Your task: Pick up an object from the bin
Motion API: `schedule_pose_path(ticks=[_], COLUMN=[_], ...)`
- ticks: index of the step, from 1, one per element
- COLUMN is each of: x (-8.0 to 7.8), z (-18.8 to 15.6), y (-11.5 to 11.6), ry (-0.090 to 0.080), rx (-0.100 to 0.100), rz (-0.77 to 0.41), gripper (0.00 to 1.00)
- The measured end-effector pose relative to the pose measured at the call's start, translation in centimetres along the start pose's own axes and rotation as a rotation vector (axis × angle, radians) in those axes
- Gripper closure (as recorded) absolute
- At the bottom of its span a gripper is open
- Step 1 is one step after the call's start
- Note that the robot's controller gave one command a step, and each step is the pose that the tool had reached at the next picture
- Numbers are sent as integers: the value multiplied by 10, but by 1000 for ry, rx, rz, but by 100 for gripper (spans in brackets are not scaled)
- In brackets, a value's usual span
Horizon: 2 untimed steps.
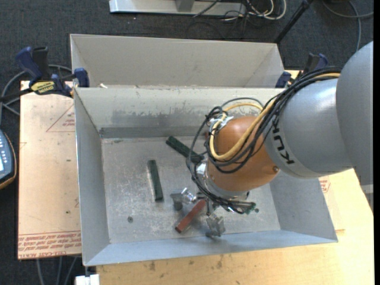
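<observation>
Grey sheet metal forms the bin [89, 177], and on its scuffed floor a dark green bar [155, 181] lies by itself, roughly upright as I look at it. I'll place everything else from that bar.

To the right of the bar and a little nearer to me lies a reddish-brown stick [185, 221]. It is slanted, with its lower end pointing back toward the bar's side and its upper end running up under the robot. The gripper [198, 212] is down at the floor right over that stick. Its two metal fingers [180, 199] stand spread apart, one just right of the bar's lower end and the other farther right, past the stick. The stick's upper part sits in the gap between them, and nothing is pinched. Whether either finger actually touches the stick I cannot make out.

Above the gripper, right of the bar, bulges the orange cover [237, 153] of the wrist, looped with black and yellow cables [267, 108]. The thick silver arm [332, 129] reaches in from farther right still.

Up and to the right of the bar's top end, a second dark green bar [178, 145] lies slanted, with its far end hidden under the orange cover. To the left of the bar's lower end, a tiny dark speck [129, 219] rests on the floor, well apart from everything.
</observation>
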State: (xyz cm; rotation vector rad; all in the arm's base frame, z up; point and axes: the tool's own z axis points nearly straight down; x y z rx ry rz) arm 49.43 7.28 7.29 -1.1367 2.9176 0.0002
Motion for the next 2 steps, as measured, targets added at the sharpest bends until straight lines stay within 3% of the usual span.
schedule_pose_path(ticks=[1,2], x=[2,-1], z=[1,-73], y=[1,0], ry=[7,2], rx=[-4,0], rz=[0,3], gripper=[100,100])
